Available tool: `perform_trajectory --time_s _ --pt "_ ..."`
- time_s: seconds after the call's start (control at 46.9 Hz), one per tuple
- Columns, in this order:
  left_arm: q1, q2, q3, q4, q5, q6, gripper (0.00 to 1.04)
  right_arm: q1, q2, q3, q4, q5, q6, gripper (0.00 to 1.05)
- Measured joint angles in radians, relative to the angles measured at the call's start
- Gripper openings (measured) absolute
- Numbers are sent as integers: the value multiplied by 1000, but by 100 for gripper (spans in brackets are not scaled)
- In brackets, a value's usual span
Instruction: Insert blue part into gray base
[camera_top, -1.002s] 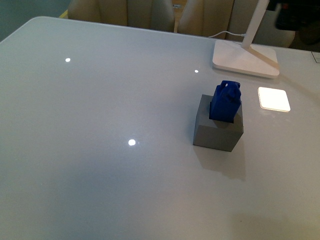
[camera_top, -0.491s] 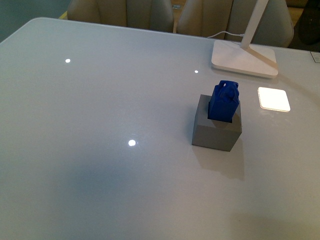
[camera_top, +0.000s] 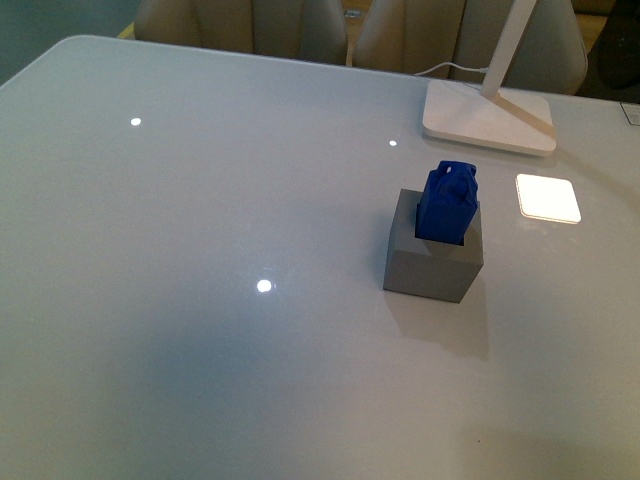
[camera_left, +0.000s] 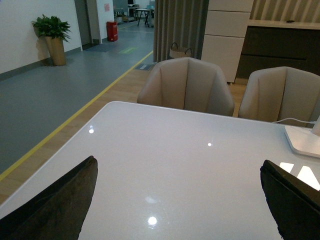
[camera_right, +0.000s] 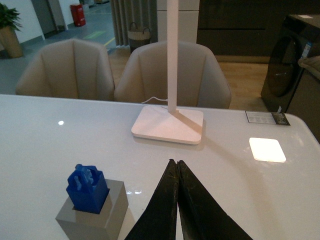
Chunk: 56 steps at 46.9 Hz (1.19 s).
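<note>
The blue part (camera_top: 448, 202) stands upright in the square hole of the gray base (camera_top: 432, 262), its knob end up, on the white table right of centre. Both also show in the right wrist view, the blue part (camera_right: 87, 188) seated in the gray base (camera_right: 95, 217). My right gripper (camera_right: 177, 163) is shut and empty, apart from the base and beside it. My left gripper (camera_left: 179, 170) is open and empty over bare table, with its two dark fingers (camera_left: 60, 205) far apart. Neither gripper shows in the front view.
A white lamp foot (camera_top: 488, 118) with its slanted stem stands behind the base, with a cable running back. A bright square of light (camera_top: 547, 197) lies on the table to its right. Beige chairs (camera_left: 186, 85) stand along the far table edge.
A dark shape at the top right of the front view one second ago has gone from view. The base with the blue part shifted very slightly left in the picture.
</note>
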Motion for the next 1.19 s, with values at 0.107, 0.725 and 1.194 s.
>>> perform_trajectory --time_s 0.107,0.725,1.194 --pt "0 0 0 0 0 0 97 0 -90 -14 -72 0 0 2" --pt "0 0 0 0 0 0 97 -1 -513 -19 -459 0 0 2" --pt "0 0 0 0 0 0 97 -1 -681 -19 -624 0 0 2"
